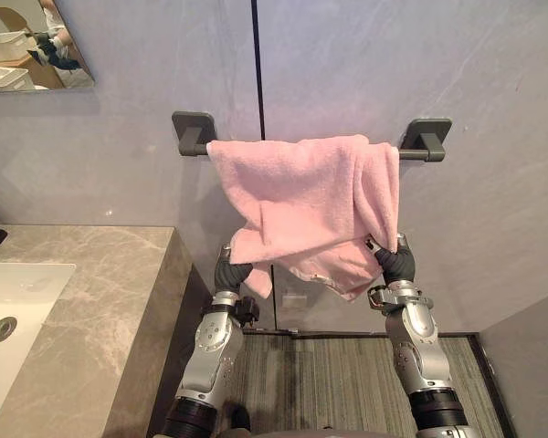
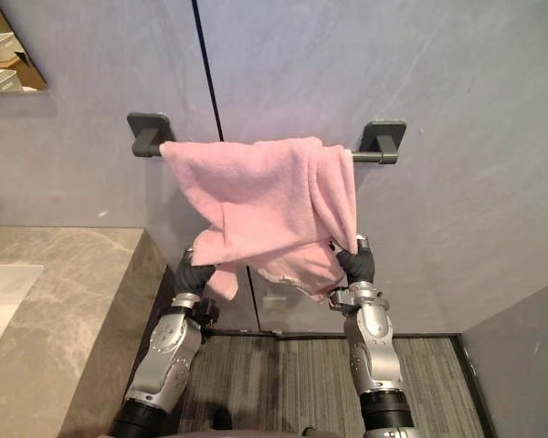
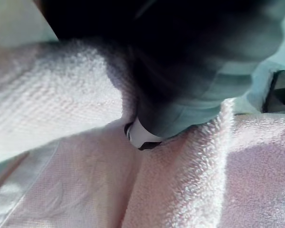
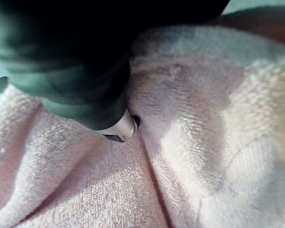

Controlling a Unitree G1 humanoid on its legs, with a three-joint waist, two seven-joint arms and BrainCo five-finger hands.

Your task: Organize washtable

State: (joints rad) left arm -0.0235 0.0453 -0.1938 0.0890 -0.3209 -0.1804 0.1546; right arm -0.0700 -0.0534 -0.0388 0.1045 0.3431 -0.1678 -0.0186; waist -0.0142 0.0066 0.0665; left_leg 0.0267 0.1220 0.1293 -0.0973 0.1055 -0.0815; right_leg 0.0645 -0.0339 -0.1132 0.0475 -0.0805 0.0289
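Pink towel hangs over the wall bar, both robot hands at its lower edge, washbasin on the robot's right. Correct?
No: the washbasin is on the robot's left, as the left eye view shows. The pink towel hangs over the wall bar, with the left robot hand and right robot hand at its lower edge.

text: none legible | labels — seemingly none | numbers: none

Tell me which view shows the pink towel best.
The left eye view: the whole pink towel shows, draped and bunched over the towel bar. The right eye view shows nearly the same; both wrist views show just close-up terry cloth.
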